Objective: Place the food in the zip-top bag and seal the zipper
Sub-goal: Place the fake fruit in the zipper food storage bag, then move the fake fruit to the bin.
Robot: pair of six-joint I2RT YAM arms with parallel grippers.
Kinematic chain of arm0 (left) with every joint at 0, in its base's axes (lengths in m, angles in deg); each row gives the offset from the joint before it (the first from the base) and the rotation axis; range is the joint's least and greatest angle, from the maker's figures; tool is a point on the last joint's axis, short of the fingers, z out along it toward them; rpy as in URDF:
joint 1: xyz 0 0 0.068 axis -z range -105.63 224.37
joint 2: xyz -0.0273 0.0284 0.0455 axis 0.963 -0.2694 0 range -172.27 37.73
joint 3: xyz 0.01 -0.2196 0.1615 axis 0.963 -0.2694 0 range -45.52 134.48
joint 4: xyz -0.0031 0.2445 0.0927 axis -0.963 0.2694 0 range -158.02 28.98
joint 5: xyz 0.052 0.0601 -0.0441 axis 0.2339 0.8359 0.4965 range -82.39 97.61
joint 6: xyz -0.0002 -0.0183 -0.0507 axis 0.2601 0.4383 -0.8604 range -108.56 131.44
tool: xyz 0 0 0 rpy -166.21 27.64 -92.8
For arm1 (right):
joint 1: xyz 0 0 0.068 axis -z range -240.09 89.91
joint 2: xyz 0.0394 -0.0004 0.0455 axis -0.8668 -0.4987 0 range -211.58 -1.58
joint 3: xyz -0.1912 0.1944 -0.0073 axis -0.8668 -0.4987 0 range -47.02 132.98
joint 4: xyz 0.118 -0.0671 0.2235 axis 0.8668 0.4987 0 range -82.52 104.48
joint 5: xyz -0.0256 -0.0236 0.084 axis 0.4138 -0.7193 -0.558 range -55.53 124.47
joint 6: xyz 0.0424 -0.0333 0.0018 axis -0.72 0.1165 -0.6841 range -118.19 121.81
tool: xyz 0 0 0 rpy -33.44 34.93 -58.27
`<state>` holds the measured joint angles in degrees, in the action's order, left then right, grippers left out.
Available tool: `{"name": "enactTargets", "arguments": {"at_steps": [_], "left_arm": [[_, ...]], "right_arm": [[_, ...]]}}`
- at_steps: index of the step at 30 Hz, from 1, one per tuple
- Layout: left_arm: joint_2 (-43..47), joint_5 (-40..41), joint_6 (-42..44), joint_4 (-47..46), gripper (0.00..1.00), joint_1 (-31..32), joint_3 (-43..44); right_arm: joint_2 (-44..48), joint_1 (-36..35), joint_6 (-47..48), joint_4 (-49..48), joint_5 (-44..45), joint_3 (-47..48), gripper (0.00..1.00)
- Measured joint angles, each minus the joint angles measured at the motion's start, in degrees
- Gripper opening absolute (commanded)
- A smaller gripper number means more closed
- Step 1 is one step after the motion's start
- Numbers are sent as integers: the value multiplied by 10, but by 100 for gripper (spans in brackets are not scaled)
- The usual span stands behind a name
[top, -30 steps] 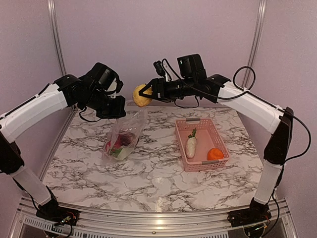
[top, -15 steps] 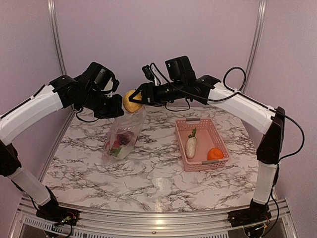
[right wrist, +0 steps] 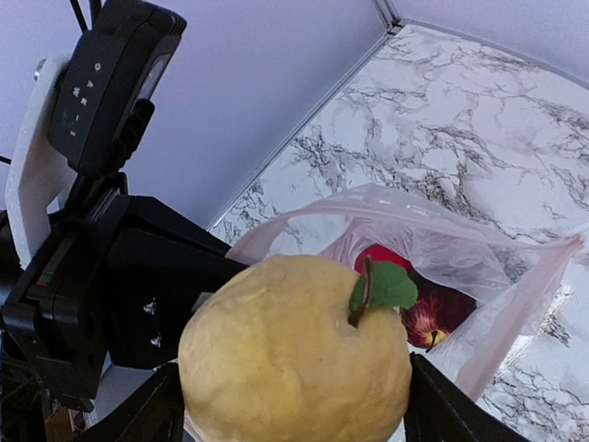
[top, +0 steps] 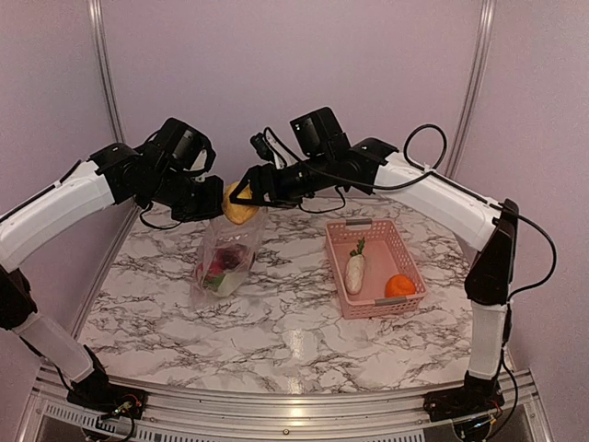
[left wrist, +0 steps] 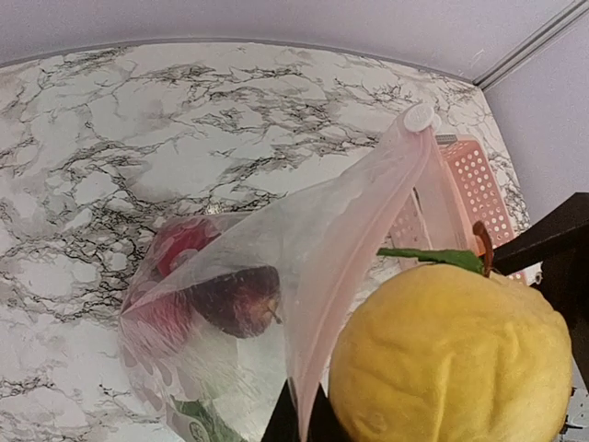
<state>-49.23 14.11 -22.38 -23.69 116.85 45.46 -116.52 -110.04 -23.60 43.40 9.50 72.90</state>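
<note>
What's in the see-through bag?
A red round toy fruit, a dark maroon one and something green show through the clear plastic bag. The yellow toy fruit at its mouth hides the rest.

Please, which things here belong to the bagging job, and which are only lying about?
Job: zip-top bag, yellow fruit, red fruit, maroon fruit, white radish, orange fruit.
Lying about: pink basket, which only holds food.

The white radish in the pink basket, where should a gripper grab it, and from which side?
Across its narrow middle, from straight above: the white radish lies flat, lengthwise in the basket, whose walls likely block a sideways approach.
</note>
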Motion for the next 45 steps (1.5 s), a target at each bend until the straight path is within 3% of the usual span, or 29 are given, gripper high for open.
{"name": "enactTargets", "arguments": {"at_steps": [4, 12, 23, 26, 30, 34, 37, 45], "left_arm": [[2, 0, -1, -8, 0, 0, -1], [2, 0, 0, -10, 0, -5, -1], [2, -5, 6, -13, 0, -14, -1], [2, -9, 7, -15, 0, -15, -1], [2, -15, 8, -17, 0, -17, -1], [2, -16, 11, -17, 15, -18, -1], [2, -15, 12, -18, 16, -19, -1], [5, -42, 20, -10, 14, -20, -1]], "right_arm": [[-7, -2, 4, 16, 0, 20, 85], [-7, 4, -1, 20, 2, 25, 72], [9, 17, -5, 57, 90, 12, 64], [7, 17, -5, 68, 92, 5, 56], [0, 17, -2, 79, 88, 5, 27], [-11, 21, 2, 87, 86, 10, 6], [-13, 24, -1, 88, 83, 14, 0], [-13, 37, -10, 82, 70, 22, 0]]}}
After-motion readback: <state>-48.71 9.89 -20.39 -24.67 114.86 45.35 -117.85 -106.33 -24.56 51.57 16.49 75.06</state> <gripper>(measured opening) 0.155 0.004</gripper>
